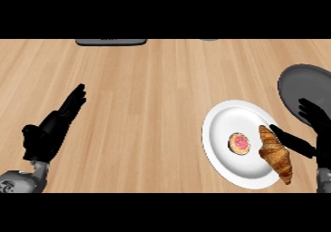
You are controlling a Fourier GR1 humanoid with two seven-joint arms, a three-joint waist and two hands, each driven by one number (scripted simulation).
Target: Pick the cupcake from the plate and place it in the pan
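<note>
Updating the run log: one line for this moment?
cupcake: on plate | croissant: plate edge | pan: empty | right hand: open | left hand: open, resting

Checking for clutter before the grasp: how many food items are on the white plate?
2: the cupcake near the middle of the plate, and a croissant on its right edge, beside the right hand. Nothing looks hidden.

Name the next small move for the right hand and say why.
Probably shift the right hand left toward the cupcake. It is open beside the plate, holding nothing, and the croissant lies between it and the cupcake. The pan waits just beyond.
</note>
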